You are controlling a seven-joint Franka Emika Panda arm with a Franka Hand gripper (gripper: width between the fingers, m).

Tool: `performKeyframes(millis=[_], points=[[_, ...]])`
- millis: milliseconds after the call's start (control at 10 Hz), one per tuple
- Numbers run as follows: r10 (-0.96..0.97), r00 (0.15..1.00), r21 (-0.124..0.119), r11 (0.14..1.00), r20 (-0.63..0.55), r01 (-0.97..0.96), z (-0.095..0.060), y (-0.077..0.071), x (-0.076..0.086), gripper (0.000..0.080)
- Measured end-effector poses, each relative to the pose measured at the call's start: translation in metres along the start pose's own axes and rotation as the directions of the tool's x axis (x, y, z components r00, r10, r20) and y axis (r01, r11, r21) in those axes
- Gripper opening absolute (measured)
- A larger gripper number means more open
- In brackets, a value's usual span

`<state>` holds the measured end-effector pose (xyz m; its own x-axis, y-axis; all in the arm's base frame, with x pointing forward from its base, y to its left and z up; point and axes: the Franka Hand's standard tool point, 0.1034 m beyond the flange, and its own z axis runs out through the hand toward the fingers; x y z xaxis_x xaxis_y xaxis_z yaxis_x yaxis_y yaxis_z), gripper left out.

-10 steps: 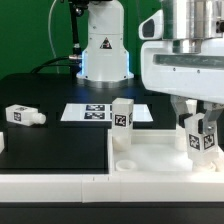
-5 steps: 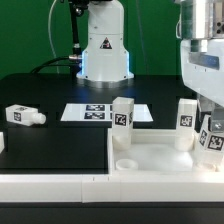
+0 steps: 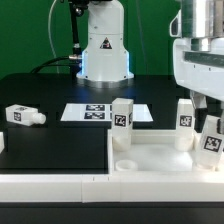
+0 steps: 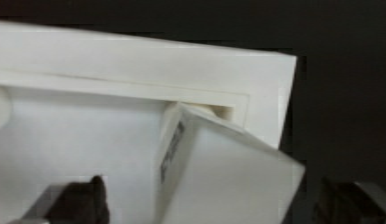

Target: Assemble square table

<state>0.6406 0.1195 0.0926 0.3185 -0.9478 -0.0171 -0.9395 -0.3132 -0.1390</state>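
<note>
The white square table slab [image 3: 150, 157] lies at the exterior view's right, sockets up. One tagged white leg [image 3: 122, 120] stands in its back-left corner and another [image 3: 186, 117] stands at the back right. My gripper [image 3: 211, 128] hangs over the slab's right edge, open around a third tagged leg [image 3: 211, 146], which is slightly tilted. In the wrist view this leg [image 4: 234, 160] sits between my dark fingertips [image 4: 83, 200], above a slab corner [image 4: 243, 80]. A fourth leg [image 3: 22, 116] lies on the black table at the left.
The marker board [image 3: 92, 113] lies flat behind the slab. A long low white border bar [image 3: 55, 181] runs along the front. The robot base [image 3: 105, 50] stands at the back centre.
My gripper has moved toward the exterior view's right with the leg in it, uncovering the leg that stands at the back right. In the last half second it hardly moved.
</note>
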Motion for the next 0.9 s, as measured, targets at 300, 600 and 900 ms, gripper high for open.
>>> performKeyframes(millis=[300, 600, 900], points=[[-0.207, 0.978, -0.001, 0.978, 0.001, 0.207, 0.0004, 0.0005, 0.0002, 0.0645], [-0.529, 0.849, -0.028, 0.848, -0.010, 0.528, 0.0059, 0.0022, -0.0004, 0.0648], [-0.535, 0.845, -0.033, 0.844, -0.008, 0.535, 0.0087, 0.0036, -0.0014, 0.0637]])
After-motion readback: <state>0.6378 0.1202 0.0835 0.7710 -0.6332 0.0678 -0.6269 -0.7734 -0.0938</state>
